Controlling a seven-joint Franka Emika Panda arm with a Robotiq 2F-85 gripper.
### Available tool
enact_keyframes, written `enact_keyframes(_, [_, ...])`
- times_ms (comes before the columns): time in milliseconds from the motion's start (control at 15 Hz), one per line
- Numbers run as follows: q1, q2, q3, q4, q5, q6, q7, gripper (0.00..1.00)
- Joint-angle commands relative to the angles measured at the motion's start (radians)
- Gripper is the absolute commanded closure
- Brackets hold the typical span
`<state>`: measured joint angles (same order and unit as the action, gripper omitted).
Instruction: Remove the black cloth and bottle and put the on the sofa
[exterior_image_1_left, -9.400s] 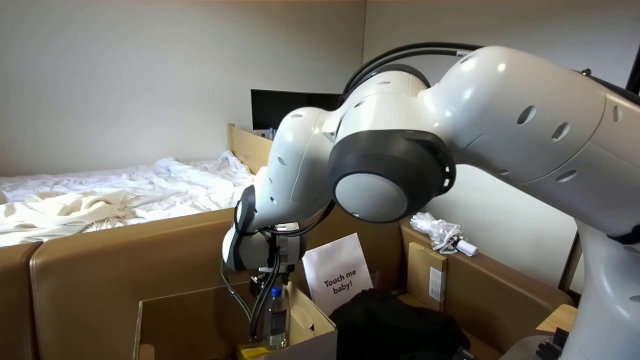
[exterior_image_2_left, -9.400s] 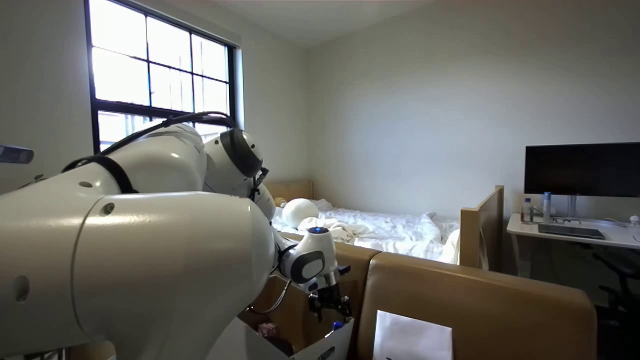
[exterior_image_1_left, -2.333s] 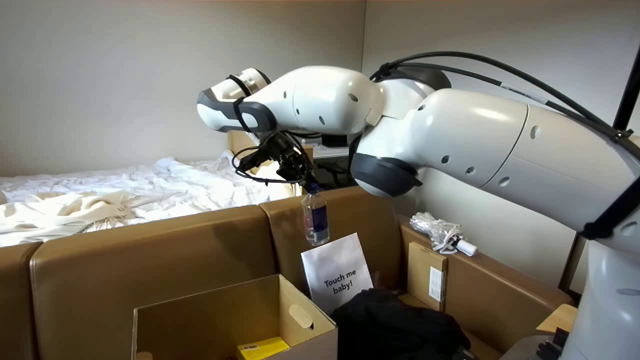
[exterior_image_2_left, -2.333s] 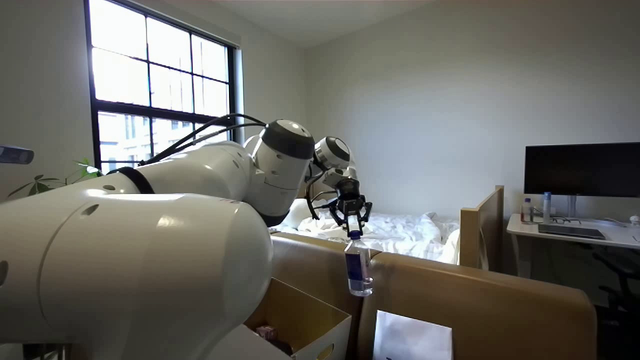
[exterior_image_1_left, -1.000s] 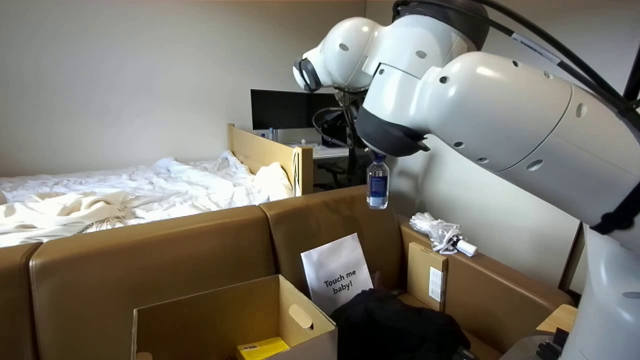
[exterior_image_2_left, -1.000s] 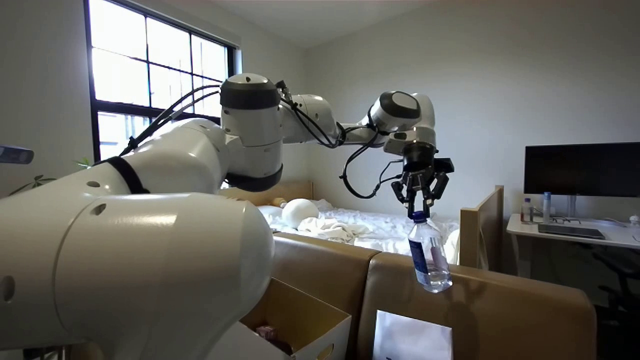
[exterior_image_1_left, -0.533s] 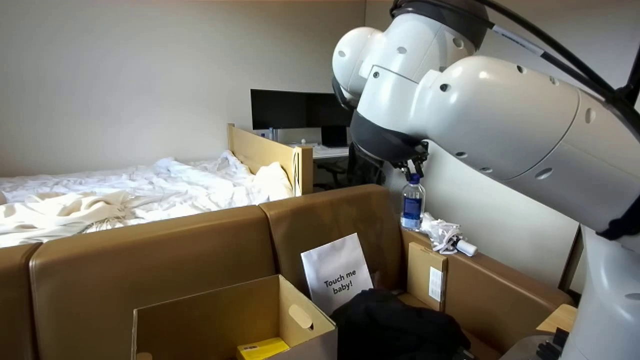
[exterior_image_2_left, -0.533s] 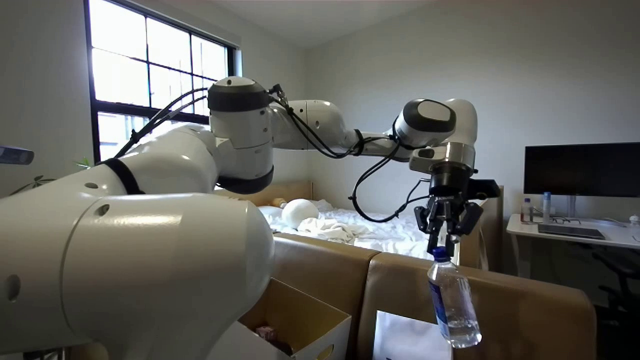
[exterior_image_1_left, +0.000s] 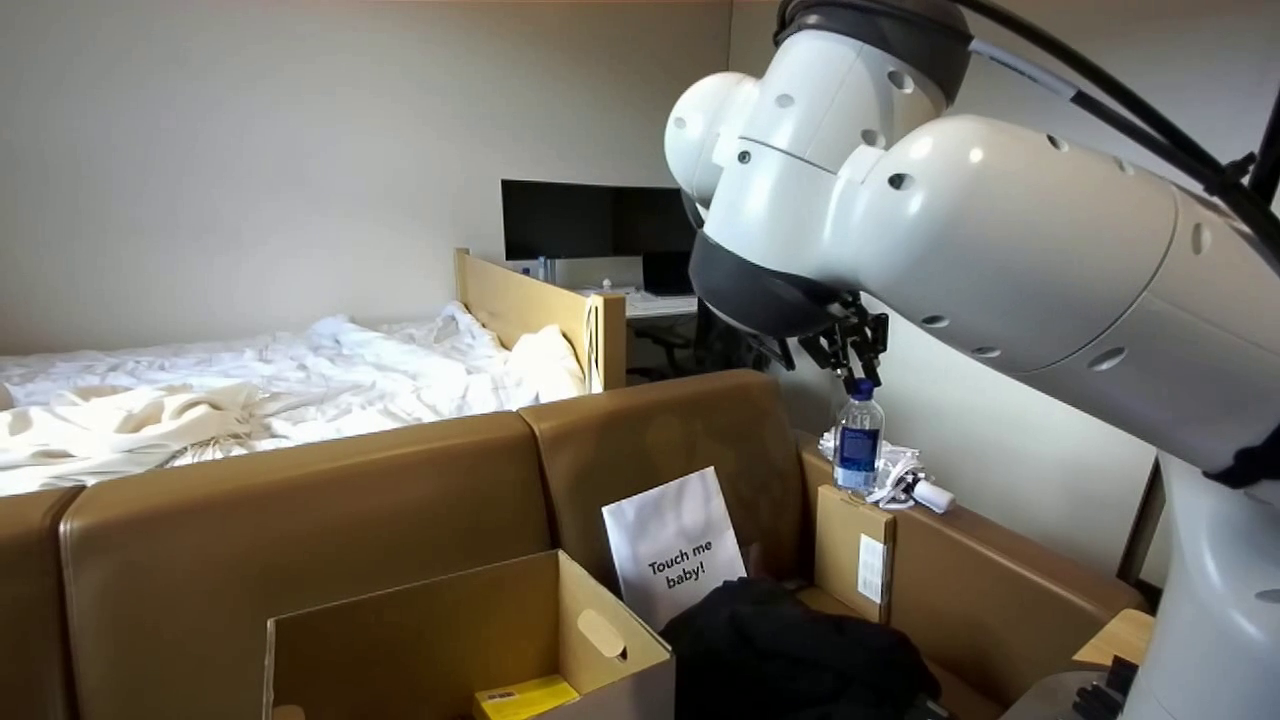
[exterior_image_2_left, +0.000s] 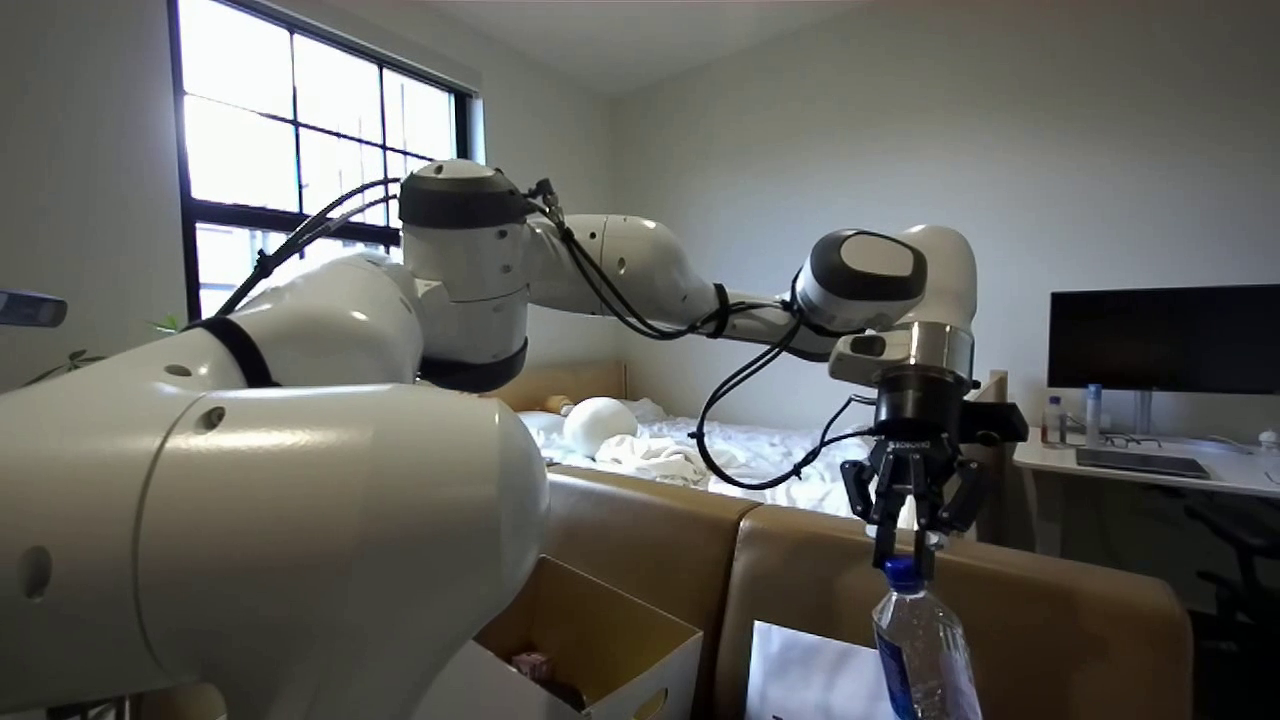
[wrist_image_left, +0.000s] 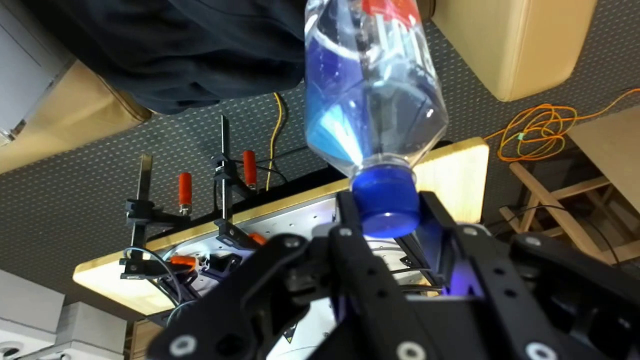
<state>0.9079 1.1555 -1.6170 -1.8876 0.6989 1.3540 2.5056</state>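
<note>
The gripper (exterior_image_2_left: 903, 562) has its fingers pinched on the blue cap (wrist_image_left: 386, 207) of the bottle (exterior_image_1_left: 858, 447), held at about four o'clock in an exterior view — there too, the black cloth (exterior_image_1_left: 790, 650) lies on the sofa (exterior_image_1_left: 300, 530) at five o'clock, the cardboard box (exterior_image_1_left: 440, 640) at seven.

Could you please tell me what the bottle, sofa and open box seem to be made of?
The bottle is see-through with glossy highlights, most likely clear plastic. The sofa has a smooth, soft sheen and seamed panels, suggesting leather or imitation leather; I can't tell which. The open box is matte, brown inside, with thin edges, so probably cardboard.
</note>
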Motion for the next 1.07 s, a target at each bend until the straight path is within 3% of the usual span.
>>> enact_keyframes(0, [0.001,-0.076,0.035,0.000,-0.050,0.039,0.042,0.88])
enact_keyframes(133, [-0.053,-0.080,0.081,0.060,-0.067,0.036,0.076,0.88])
enact_keyframes(400, [-0.231,-0.102,0.180,0.191,-0.117,0.046,0.154,0.88])
enact_keyframes(467, [-0.272,-0.007,0.126,0.232,-0.053,-0.006,0.103,0.88])
enact_keyframes(800, [-0.500,-0.009,0.124,0.348,-0.001,-0.115,0.101,0.88])
enact_keyframes(1000, [-0.604,0.089,0.067,0.371,0.138,-0.258,0.101,0.88])
